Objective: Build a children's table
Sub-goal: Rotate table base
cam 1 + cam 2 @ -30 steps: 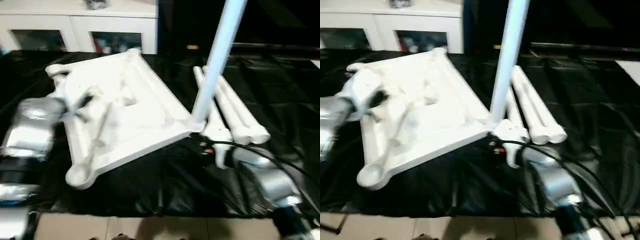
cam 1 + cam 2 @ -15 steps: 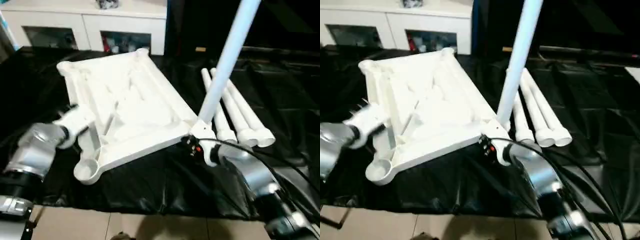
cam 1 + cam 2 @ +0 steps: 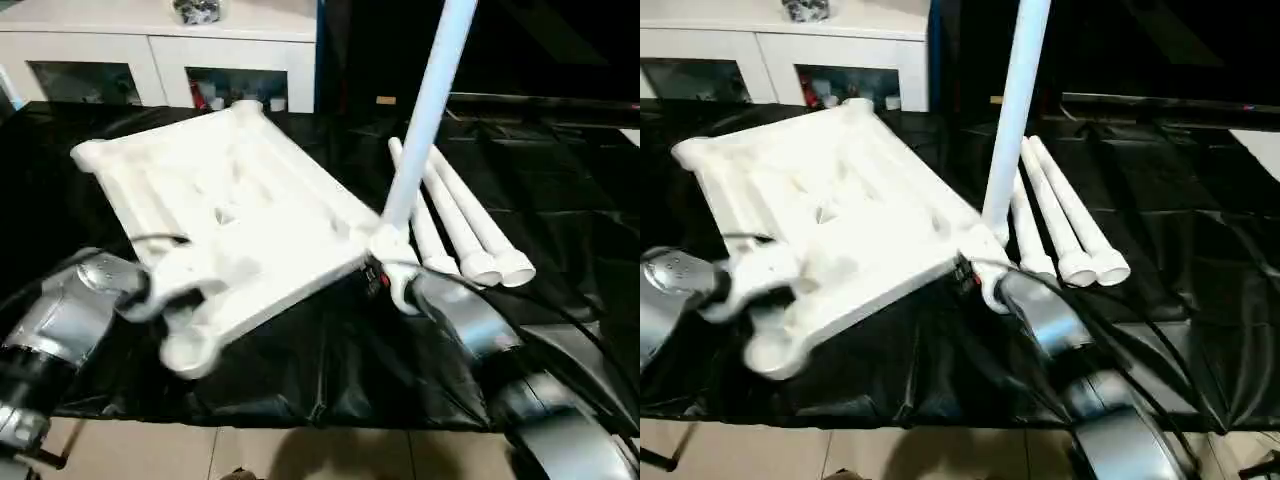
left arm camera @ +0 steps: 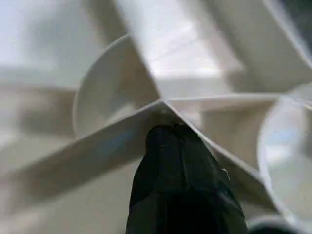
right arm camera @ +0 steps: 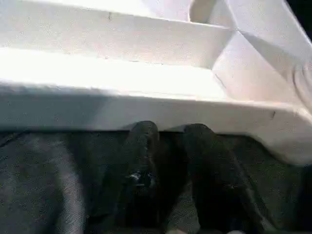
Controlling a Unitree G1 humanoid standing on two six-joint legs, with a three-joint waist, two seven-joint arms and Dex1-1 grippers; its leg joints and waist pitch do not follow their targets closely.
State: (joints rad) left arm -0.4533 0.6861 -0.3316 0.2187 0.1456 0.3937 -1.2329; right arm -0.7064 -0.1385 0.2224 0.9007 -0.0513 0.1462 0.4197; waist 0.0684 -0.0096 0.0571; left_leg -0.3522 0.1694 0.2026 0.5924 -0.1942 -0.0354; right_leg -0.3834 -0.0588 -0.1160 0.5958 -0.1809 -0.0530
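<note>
Left eye view: white table top lies upside down, ribbed underside up, on black sheet over the tabletop, near corner w/ round socket toward the robot. One white leg stands upright in the corner socket on the robot's right, tilted a bit. Three more legs lie side by side on the sheet just beside that corner, flared ends toward the robot. Left hand sits at the near-left edge of the top; left wrist view shows its fingers pressed together, tips against a rib junction, nothing clamped between them. Right hand is low at the top's right-side rim next to the standing leg; right wrist view shows the two black fingers w/ a small gap, tips touching the rim's lower edge, not gripping anything I can make out. White cabinet w/ glass doors behind.
</note>
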